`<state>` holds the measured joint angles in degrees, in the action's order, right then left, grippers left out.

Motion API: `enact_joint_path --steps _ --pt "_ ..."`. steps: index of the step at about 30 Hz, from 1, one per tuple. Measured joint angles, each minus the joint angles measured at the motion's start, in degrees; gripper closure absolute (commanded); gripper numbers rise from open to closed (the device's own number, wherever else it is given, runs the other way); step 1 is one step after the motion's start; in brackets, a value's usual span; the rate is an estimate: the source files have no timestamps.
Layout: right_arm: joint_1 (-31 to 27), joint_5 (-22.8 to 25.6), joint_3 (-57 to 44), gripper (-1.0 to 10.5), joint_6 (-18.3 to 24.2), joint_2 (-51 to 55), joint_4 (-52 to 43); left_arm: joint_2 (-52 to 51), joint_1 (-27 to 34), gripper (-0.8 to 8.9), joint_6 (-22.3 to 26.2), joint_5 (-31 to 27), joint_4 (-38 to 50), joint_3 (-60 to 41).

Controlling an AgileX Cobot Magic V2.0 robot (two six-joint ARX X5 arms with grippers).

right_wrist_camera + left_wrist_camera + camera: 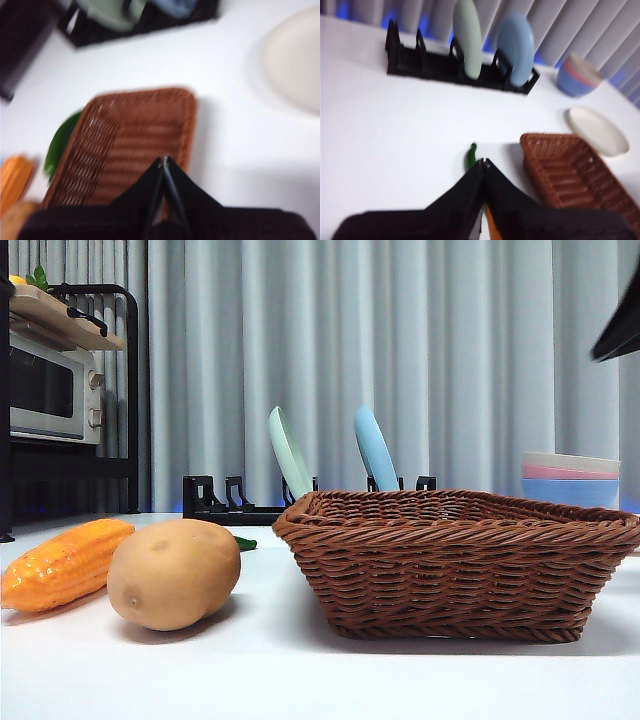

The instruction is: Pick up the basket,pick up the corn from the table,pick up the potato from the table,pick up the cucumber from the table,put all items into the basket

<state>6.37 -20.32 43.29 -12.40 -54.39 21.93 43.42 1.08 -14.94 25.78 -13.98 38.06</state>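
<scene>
The brown wicker basket (460, 562) stands empty on the white table (300, 670), right of centre. Left of it lies the tan potato (173, 573), with the orange corn (62, 564) behind it at the far left. Only the dark-green tip of the cucumber (244, 543) shows between potato and basket. My left gripper (483, 162) hangs shut high above the cucumber (470, 155), beside the basket (575, 175). My right gripper (163, 160) is shut above the basket (135, 135); the cucumber (60, 145), corn (14, 177) and potato (15, 212) lie beside it. A black arm tip (620, 330) shows top right.
A black dish rack (240, 502) at the back holds an upright pale green plate (290, 452) and a blue plate (376, 450). Stacked bowls (570, 478) stand at the back right, a white plate (597, 131) near them. A toaster oven (50, 390) sits on a shelf at the far left.
</scene>
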Motion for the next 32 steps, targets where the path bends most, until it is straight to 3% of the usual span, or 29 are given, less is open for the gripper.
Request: enact_joint_path --steps 4,6,8,10,12,26,30,32 --pt "0.0 -6.1 5.2 9.3 3.9 -8.3 6.9 6.1 0.0 8.15 2.2 1.5 -5.5 4.3" --pt "0.0 -6.7 6.5 8.1 5.3 -11.2 8.9 8.1 -0.1 8.07 3.3 2.4 -7.2 5.8" --pt "0.0 -6.7 7.2 6.0 6.1 -13.7 9.6 9.9 -0.5 6.93 4.2 3.6 -8.2 6.7" --pt "0.0 -6.7 7.3 5.0 6.5 -15.0 9.9 11.0 -1.0 5.22 4.7 4.3 -8.5 6.9" --pt "0.0 -6.7 7.3 5.1 6.7 -15.9 10.1 11.6 -1.6 4.63 4.9 4.3 -8.6 6.9" --pt "0.1 -6.7 7.5 5.2 7.1 -26.7 6.9 11.9 -4.7 4.68 5.0 4.2 -8.3 6.9" --pt "1.4 -6.6 7.5 6.7 7.1 -31.6 5.8 11.9 -4.7 4.68 4.9 4.2 -8.3 6.9" --pt "2.6 -6.7 7.5 8.1 7.1 -33.5 5.2 11.9 -4.7 4.68 4.9 4.2 -8.3 6.9"
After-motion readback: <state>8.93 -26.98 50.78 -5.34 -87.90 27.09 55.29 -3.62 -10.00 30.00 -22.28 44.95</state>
